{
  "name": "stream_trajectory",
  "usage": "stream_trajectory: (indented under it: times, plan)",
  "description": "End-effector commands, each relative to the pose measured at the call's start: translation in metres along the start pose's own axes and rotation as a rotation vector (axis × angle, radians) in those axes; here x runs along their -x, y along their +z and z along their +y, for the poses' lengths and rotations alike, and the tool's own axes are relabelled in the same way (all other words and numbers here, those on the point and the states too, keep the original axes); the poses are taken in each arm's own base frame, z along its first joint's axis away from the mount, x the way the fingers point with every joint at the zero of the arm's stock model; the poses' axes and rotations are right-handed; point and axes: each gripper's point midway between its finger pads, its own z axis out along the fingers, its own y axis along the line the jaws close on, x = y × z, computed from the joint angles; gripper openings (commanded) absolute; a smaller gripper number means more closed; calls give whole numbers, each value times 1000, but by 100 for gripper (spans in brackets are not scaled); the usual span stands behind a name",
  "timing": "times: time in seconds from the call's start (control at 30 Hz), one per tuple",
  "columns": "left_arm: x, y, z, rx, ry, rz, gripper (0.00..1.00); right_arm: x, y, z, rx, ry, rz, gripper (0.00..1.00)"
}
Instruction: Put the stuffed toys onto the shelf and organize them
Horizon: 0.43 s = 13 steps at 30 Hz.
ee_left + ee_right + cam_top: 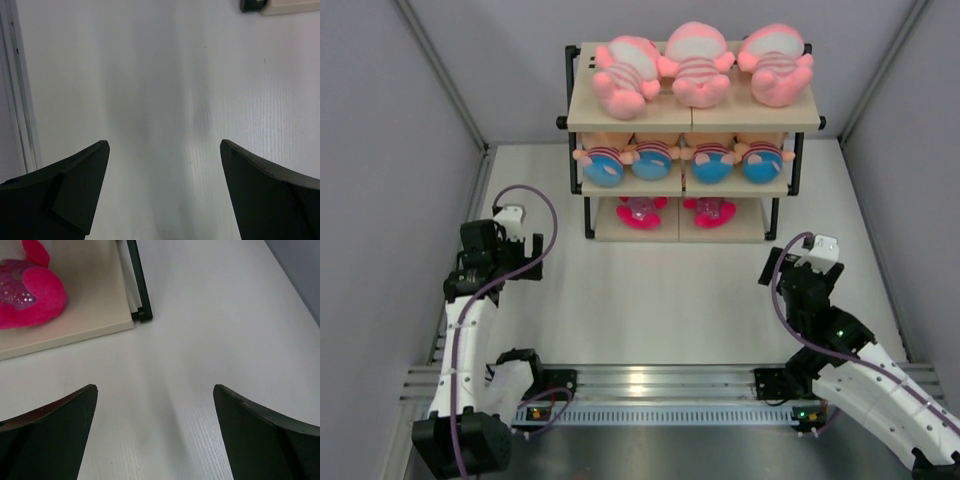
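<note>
A three-tier shelf (720, 118) stands at the far side of a white table (650, 300). Three pink striped toys (695, 62) lie on its top board. Four dolls (712, 160) sit in a row on the middle board, and two magenta toys (642, 212) on the bottom board. The left gripper (164, 150) and right gripper (154, 390) hang over the table on the near side of the shelf. Both have their fingers spread wide and hold nothing.
</note>
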Motion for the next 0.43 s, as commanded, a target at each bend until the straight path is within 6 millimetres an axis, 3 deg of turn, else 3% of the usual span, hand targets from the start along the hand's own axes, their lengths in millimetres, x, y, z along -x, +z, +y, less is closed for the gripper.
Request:
stream_trajectory:
  times: [0.0,0.4]
  plan:
    - [23,-2,9,46,9,-100,99,10,5,1,-25,69,-51,99]
    - [23,-3,10,46,7,-107,99,12,7,0,-31,72,-77,99]
